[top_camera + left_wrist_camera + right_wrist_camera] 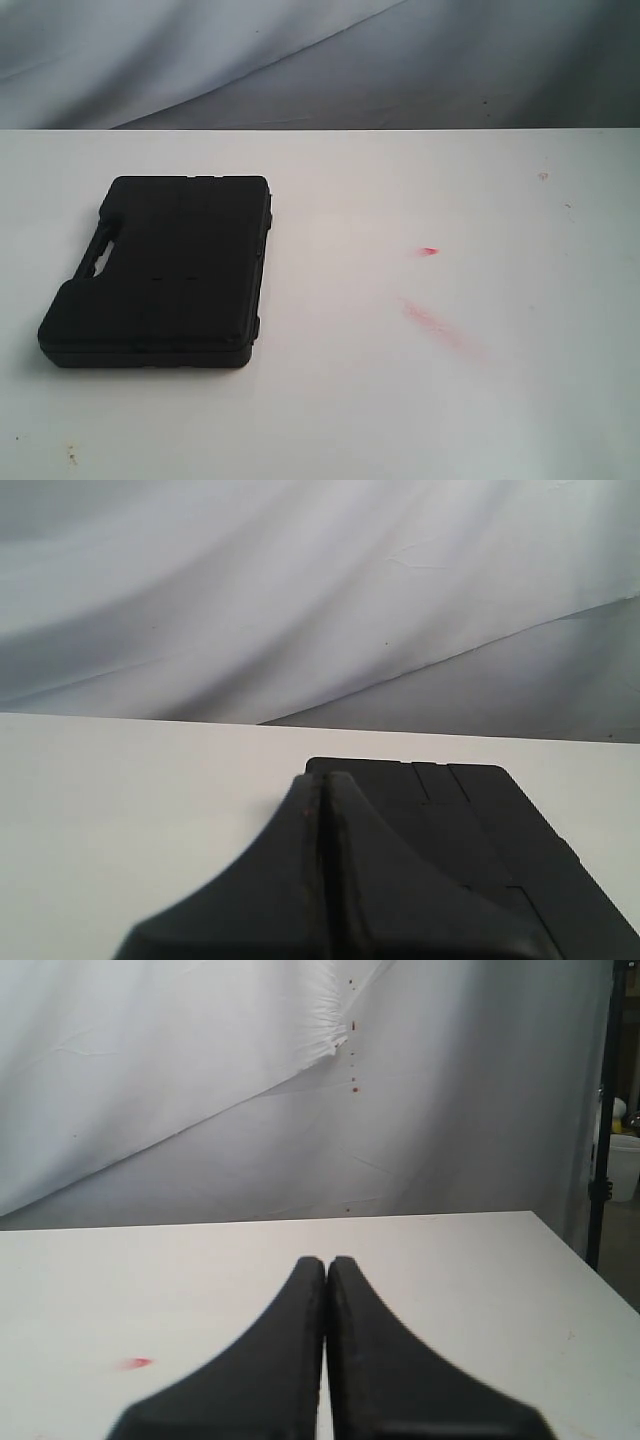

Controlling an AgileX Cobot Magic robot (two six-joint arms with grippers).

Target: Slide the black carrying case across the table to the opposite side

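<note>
The black case (165,270) lies flat on the left part of the white table (400,400), its handle slot on its left side. Neither gripper shows in the exterior view. In the left wrist view my left gripper (326,780) is shut with nothing in it, and the case (480,830) lies just beyond and beside its tips. In the right wrist view my right gripper (326,1262) is shut and empty over bare table (480,1290), away from the case.
Red marks stain the table (428,251), with a fainter smear (430,322) nearer the front; one mark (136,1363) shows in the right wrist view. A grey-white cloth backdrop (300,60) hangs behind the table's far edge. The table's right edge (585,1260) shows in the right wrist view.
</note>
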